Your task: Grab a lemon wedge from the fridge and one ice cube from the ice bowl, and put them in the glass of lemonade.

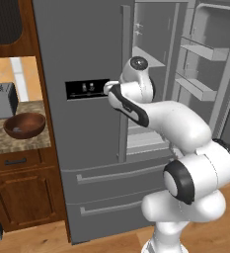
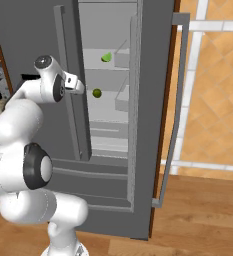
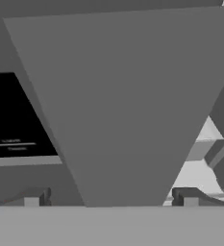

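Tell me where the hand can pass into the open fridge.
The tall grey French-door fridge has its right door swung wide, leaving an opening between that door and the closed left door's edge. The white shelves are mostly bare; a small yellow-green lemon wedge and a round green fruit sit there. The open gripper faces the closed door edge.

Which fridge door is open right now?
The right one: the fridge has its right door swung out, baring the shelves; the left door is shut.

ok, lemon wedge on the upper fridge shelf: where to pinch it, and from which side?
Probably across the lemon wedge's flat cut faces, coming straight in through the fridge's open right door gap; it sits near the shelf's front edge. The open gripper is by the left door's edge. Its exact tilt is too small to tell.
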Robot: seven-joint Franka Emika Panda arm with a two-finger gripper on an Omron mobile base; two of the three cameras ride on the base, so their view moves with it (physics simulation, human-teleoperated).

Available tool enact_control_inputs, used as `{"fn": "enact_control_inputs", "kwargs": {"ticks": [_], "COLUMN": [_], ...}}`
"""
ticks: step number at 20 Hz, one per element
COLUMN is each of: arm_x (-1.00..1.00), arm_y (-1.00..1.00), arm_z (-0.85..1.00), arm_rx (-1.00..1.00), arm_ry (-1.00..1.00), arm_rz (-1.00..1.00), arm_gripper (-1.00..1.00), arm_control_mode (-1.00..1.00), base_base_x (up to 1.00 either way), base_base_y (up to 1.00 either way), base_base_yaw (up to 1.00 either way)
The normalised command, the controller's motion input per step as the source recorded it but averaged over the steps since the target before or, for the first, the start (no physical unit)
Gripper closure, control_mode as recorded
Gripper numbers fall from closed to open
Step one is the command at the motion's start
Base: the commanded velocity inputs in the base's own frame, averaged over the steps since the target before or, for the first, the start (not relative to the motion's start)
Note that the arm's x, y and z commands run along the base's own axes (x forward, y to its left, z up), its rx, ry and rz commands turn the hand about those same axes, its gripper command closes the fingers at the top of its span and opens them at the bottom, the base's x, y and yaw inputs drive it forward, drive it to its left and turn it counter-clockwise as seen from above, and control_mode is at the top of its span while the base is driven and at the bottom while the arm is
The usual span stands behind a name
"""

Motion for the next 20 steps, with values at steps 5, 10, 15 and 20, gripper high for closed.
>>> {"fn": "enact_control_inputs", "kwargs": {"ticks": [5,10,15,20], "arm_x": [0.21,0.25,0.14,-0.18], "arm_y": [0.00,0.02,0.30,0.69], "arm_z": [-0.12,-0.11,-0.03,0.08], "arm_rx": [0.00,0.00,0.00,0.00], "arm_ry": [0.00,0.00,0.00,-0.07], "arm_rz": [0.00,0.00,0.00,0.02], "arm_gripper": [1.00,1.00,1.00,1.00], "arm_control_mode": [-1.00,-1.00,-1.00,-1.00], "base_base_x": [0.00,0.00,0.00,0.00], "base_base_y": [0.00,0.00,0.00,0.00], "base_base_yaw": [0.00,0.00,0.00,0.00]}}
